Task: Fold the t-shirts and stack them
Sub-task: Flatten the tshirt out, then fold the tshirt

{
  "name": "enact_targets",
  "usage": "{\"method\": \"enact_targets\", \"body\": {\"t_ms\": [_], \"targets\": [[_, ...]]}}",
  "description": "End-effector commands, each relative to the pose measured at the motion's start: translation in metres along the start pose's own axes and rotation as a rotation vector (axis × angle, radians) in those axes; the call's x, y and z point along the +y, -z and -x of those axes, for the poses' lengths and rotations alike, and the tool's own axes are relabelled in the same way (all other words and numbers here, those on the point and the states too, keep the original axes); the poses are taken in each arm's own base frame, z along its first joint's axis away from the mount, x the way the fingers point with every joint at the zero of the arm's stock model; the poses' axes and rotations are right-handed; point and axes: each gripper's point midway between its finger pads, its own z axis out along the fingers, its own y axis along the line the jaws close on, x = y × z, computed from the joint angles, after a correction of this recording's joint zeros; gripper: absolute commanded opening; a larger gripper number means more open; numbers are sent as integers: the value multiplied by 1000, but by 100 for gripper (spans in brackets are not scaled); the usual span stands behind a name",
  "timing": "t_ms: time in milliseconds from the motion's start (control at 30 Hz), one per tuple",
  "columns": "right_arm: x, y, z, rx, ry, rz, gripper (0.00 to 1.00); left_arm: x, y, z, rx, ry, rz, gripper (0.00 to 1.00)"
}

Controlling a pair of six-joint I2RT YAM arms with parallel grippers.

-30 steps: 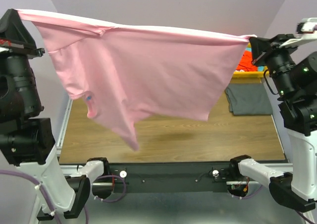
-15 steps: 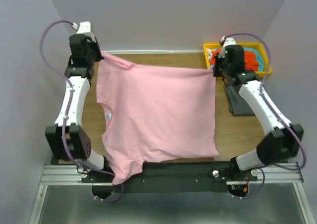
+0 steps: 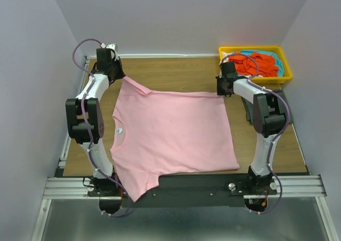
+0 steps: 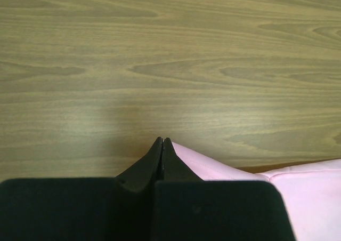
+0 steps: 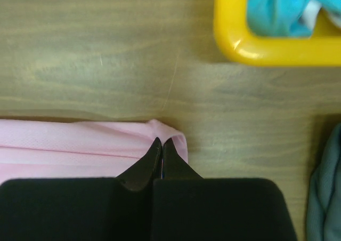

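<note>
With the light pink t-shirt (image 3: 170, 134) spread flat on the table (image 3: 176, 73), its near sleeve drooping over the front edge, the left gripper (image 4: 161, 139) and right gripper (image 5: 162, 141), each pinched tight on a far corner, should release only once the cloth lies taut and unwrinkled.

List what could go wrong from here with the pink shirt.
1. The pink t-shirt hangs over the table's front edge, which may skew the fold.
2. The left gripper and right gripper pinch its far corners, so an uneven pull could bunch the fabric.
3. The right gripper sits near the yellow tray and might knock it.
</note>
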Motion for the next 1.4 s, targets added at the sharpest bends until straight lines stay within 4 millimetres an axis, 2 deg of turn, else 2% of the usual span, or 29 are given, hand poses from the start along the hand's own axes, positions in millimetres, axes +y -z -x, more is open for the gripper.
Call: {"method": "enact_targets", "body": {"t_ms": [0,133,200,233,300,433,533,667,800,833,1000,1100,1367], "targets": [[-9,-2,41,-105,-33,-4,1,-12,-4,1,0,39,-44,0],[-8,2,40,-104,-36,4,1,-12,7,-20,64,92,-34,0],[-10,11,42,-118,-43,3,1,-8,19,-29,80,104,-2,0],[-10,11,36,-106,-41,2,1,-6,24,-28,75,107,13,0],[-14,18,35,-113,-56,-13,1,-3,37,-26,58,103,45,0],[-19,18,34,-111,-83,-35,1,-1,45,-19,33,112,68,0],[-17,22,38,-122,-104,-30,1,-9,49,-26,60,135,35,0],[-15,38,38,-125,-140,-11,1,-11,66,-42,89,135,40,0],[-16,49,20,-90,-169,-10,1,-7,96,-64,108,157,78,0],[-16,49,8,-62,-180,-15,1,-7,101,-68,111,164,81,0],[-17,67,-8,-40,-215,-17,1,-9,134,-87,100,207,87,0],[-18,74,-19,-22,-229,-18,1,-10,146,-98,103,230,85,0],[-25,85,-52,35,-242,-51,1,-10,161,-137,149,299,92,0]]}}
